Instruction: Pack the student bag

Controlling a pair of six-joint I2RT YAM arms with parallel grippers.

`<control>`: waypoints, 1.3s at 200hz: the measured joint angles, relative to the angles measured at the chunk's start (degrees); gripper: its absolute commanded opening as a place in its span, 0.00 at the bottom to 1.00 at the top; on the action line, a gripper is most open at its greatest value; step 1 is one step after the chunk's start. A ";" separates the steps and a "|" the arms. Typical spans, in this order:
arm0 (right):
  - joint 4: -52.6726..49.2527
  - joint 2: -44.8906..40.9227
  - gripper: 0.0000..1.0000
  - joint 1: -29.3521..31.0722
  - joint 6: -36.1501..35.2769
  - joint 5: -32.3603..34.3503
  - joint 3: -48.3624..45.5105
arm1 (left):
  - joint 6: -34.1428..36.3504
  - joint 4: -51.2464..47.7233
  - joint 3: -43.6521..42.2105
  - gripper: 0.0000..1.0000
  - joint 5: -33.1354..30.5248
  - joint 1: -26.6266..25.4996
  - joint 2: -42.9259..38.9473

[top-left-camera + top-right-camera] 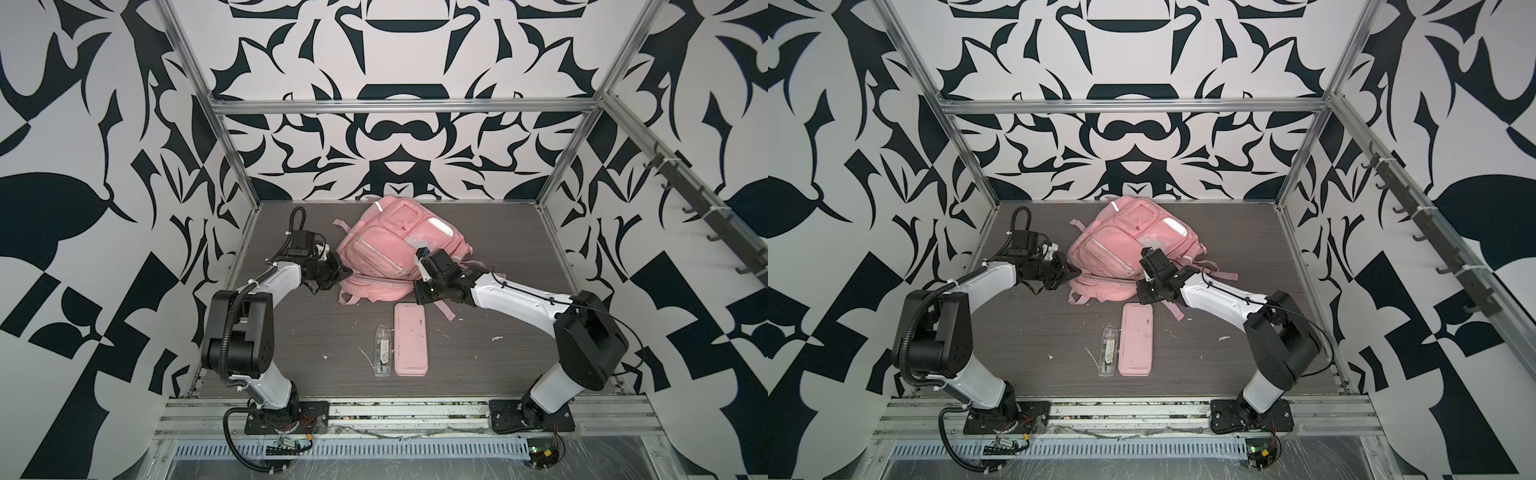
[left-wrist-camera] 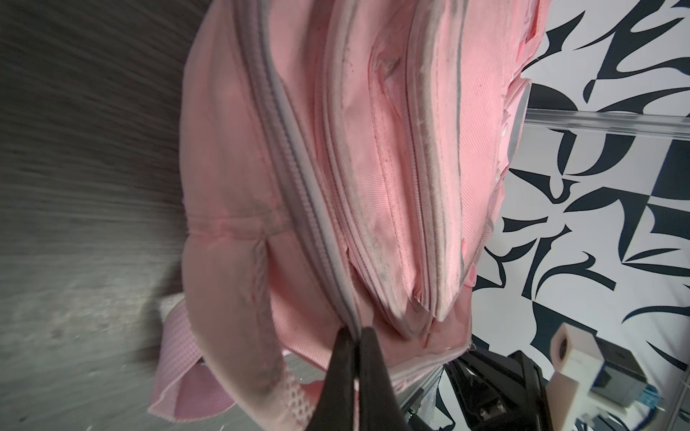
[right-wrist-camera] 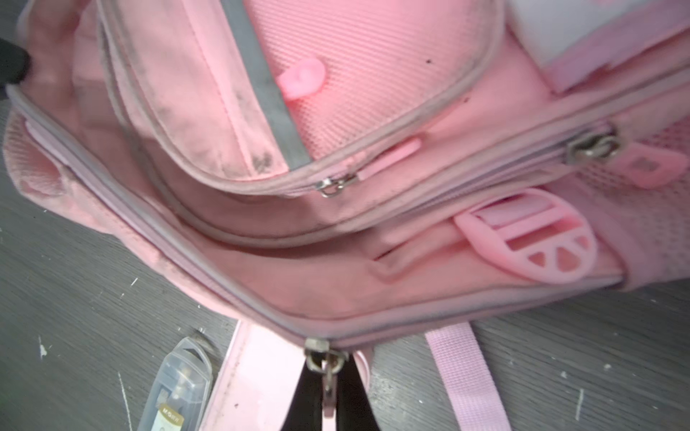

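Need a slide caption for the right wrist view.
Right gripper, jaws shut on the metal zip pull of the soft pink fabric backpack.

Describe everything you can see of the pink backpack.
The student bag is soft, scuffed pink fabric with grey-edged zips, several front pockets, a clear panel, silver reflective strips and pink straps. It lies front-up and slumped toward the far side of the dark table. The left gripper pinches one corner by the zip; the right gripper is shut on a zip pull.
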 measured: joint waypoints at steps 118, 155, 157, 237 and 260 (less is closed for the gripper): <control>0.55 2.43 0.00 -15.02 -3.15 -5.86 -1.36 | 0.39 -1.29 -0.04 0.00 0.00 0.94 -1.73; 0.33 5.22 0.00 -17.94 -3.34 -8.96 0.11 | 0.39 -1.05 -0.92 0.00 0.04 0.94 -2.14; 0.31 5.29 0.00 -18.01 -3.34 -9.07 0.15 | 0.39 -1.03 -0.96 0.00 0.07 0.94 -2.14; 0.09 5.60 0.05 -18.32 -1.53 -10.80 0.35 | 0.37 -0.04 -1.64 0.00 -0.02 0.94 -2.14; 0.07 5.22 0.21 -17.75 -0.79 -10.32 0.02 | 0.37 0.11 -1.81 0.00 -0.76 0.87 -2.14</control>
